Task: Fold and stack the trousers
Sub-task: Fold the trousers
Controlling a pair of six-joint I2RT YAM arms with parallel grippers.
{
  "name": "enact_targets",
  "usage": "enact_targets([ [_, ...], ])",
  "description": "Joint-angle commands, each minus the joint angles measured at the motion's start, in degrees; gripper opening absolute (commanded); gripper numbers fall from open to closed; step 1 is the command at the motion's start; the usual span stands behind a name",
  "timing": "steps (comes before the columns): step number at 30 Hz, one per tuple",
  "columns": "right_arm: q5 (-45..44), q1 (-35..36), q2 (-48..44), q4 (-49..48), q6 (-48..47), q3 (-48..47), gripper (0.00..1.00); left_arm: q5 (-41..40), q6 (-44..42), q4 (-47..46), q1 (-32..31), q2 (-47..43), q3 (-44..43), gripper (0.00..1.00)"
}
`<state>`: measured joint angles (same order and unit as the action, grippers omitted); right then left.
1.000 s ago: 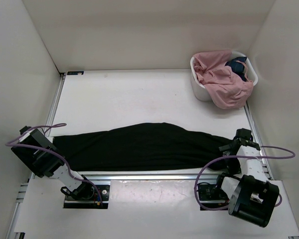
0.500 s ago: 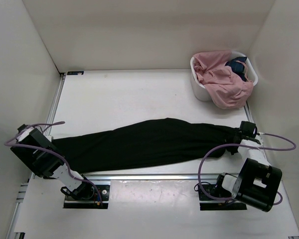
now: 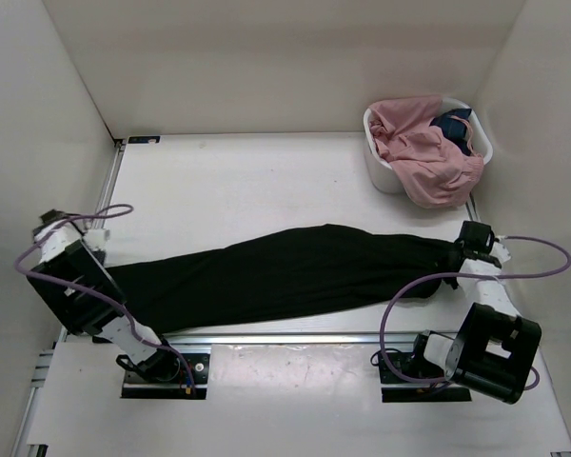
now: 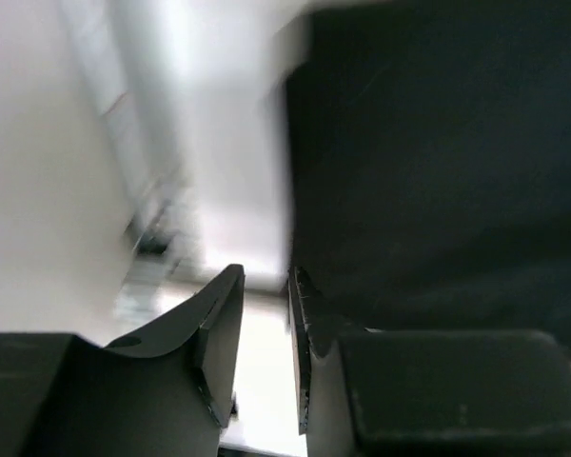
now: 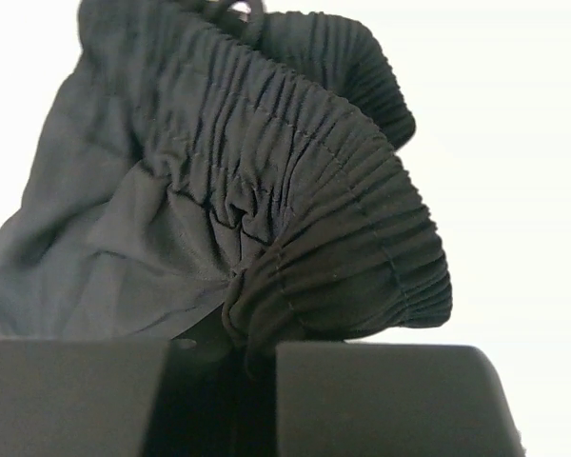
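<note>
Trousers lie stretched lengthwise across the near side of the desk, looks like the straightening-out step. Right fingers pinch the bunched waistband, left fingers sit slightly parted beside the leg end, which probably needs grabbing next.

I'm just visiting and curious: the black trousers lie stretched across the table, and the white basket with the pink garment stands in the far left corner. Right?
Not quite: the white basket with the pink garment stands in the far right corner, as the top external view shows. The black trousers do lie stretched across the table.
</note>
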<state>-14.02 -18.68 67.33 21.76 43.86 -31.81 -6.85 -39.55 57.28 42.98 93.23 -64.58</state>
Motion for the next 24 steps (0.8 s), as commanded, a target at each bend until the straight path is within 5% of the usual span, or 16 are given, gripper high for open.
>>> enact_targets([
  [1,-6.54,1.01,-0.53,1.61,-6.32,-5.62,0.0,3.35,3.25,-6.34,-7.28,3.0,7.76,0.37],
  [8,-11.98,5.3,-1.06,3.64,-13.96,-12.56,0.0,2.53,9.49,-14.21,-14.66,9.86,7.9,0.27],
  [11,-16.9,13.38,-1.06,3.64,-17.22,-14.94,0.0,3.68,10.99,-14.74,-19.49,11.26,5.35,0.27],
  [19,-38.77,54.85,10.96,13.74,-13.46,-26.18,0.0,4.3,15.12,-14.74,-26.19,17.68,-4.14,0.27],
  [24,-47.82,78.41,27.8,25.94,0.06,-40.23,0.0,1.76,15.12,-14.74,-28.03,20.32,-7.76,0.27],
])
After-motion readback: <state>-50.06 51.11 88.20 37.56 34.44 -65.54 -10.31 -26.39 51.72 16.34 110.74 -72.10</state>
